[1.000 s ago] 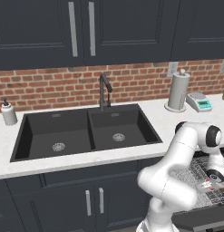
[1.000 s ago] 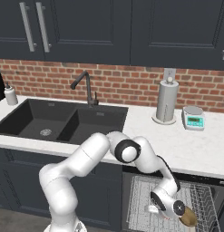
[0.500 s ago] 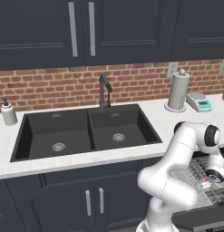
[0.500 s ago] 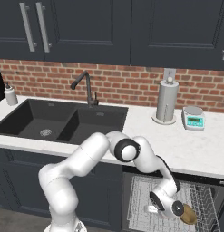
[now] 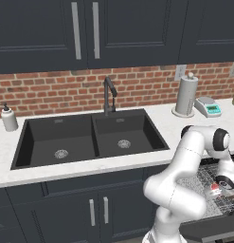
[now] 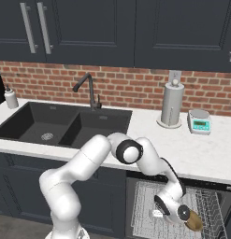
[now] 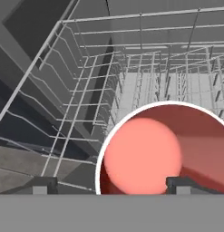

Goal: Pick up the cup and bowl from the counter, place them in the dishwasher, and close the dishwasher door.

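Cup [image 7: 161, 149] is sitting with only its left wall between our two finger tips [image 7: 43, 185] in the hand view, its red top turned toward the camera — whether the fingers are actually pressing on it we cannot tell. We are reaching the gripper [image 6: 169, 211] down over the wire rack [image 6: 149, 205] of the dishwasher [image 6: 220, 186], below the counter [image 6: 201, 154] edge. Just right of the hand, the bowl [image 6: 193, 221] is lying in the rack. Far behind, a paper-towel roll [image 6: 171, 104] is standing by the brick wall [image 6: 131, 86].
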